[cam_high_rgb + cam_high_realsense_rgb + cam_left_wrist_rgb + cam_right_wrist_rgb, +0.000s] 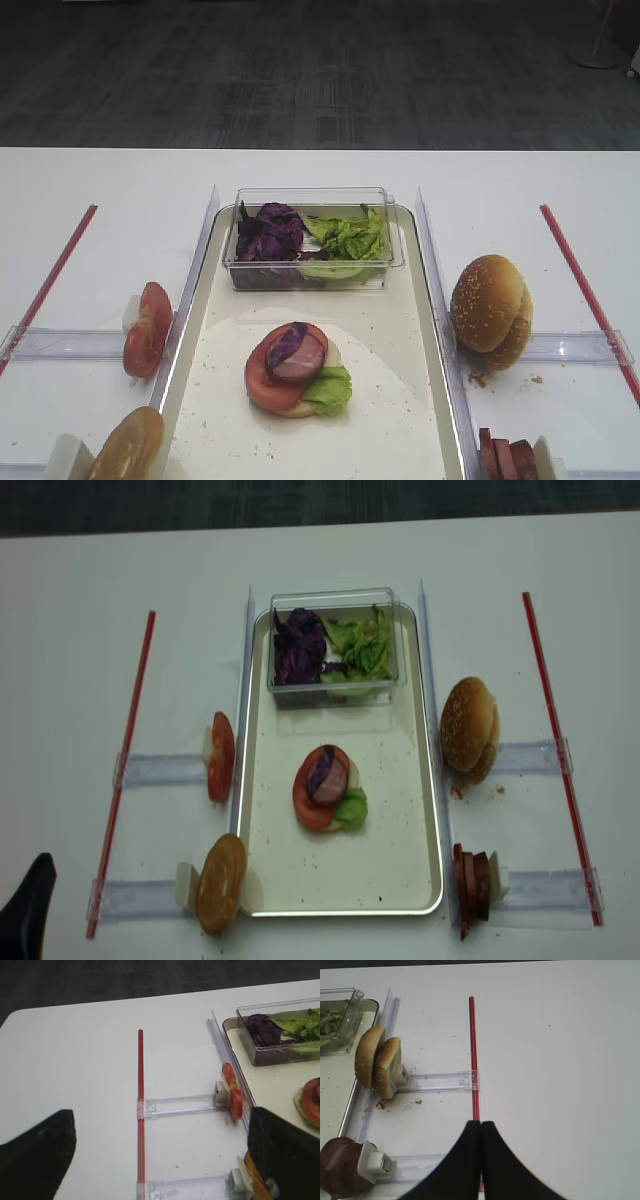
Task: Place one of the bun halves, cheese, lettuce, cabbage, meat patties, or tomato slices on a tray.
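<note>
The cream tray point(400, 410) holds a stack: a purple cabbage scrap point(288, 343) on a meat patty point(305, 362), a tomato slice point(262, 387) and lettuce point(330, 390). Left of the tray, tomato slices point(147, 328) and a bun half point(130, 447) stand in racks. Right of it stand two bun halves point(490, 310) and meat patties point(505, 458). My left gripper point(162, 1125) is wide open and empty over the table left of the tray, its right finger point(285, 1150) above the bun half. My right gripper point(481, 1125) is part open and empty over the right red strip. Cheese is out of view.
A clear plastic box point(310, 262) at the tray's far end holds more purple cabbage point(268, 232) and lettuce point(350, 238). Clear plastic rails point(60, 343) and red strips point(580, 285) lie on the white table on both sides. Crumbs lie near the right buns.
</note>
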Robot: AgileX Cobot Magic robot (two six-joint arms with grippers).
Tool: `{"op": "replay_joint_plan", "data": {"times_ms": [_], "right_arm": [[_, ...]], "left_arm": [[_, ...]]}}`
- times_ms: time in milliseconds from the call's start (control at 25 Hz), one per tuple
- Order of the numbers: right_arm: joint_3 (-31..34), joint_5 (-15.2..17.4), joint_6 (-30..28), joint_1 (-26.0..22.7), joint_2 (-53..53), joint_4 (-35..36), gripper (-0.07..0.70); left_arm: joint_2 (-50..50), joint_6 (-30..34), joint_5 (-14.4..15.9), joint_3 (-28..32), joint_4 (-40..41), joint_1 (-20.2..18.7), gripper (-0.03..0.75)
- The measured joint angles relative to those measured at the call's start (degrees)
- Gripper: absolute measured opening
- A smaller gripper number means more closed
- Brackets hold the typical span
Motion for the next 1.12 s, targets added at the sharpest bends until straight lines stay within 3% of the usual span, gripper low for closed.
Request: {"op": "replay_joint_plan", "data": {"times_ms": [440,920,1120], "right_arm": [[0.00,0.00,0.00,0.00,0.00,0.00,0.364],[0.00,0.00,0.00,0.00,0.00,0.00,0.364],[0.00,0.00,0.00,0.00,0.00,0.00,0.364]], "left_arm": [[-0.03,0.46,0.65,0.00,0.22,0.00,0.638],[-0.03,-0.10,11.85,-0.60,1.81,0.00,0.638],[-0.03,-2.44,12.71,-0.60,3.59,0.00,0.638]]}}
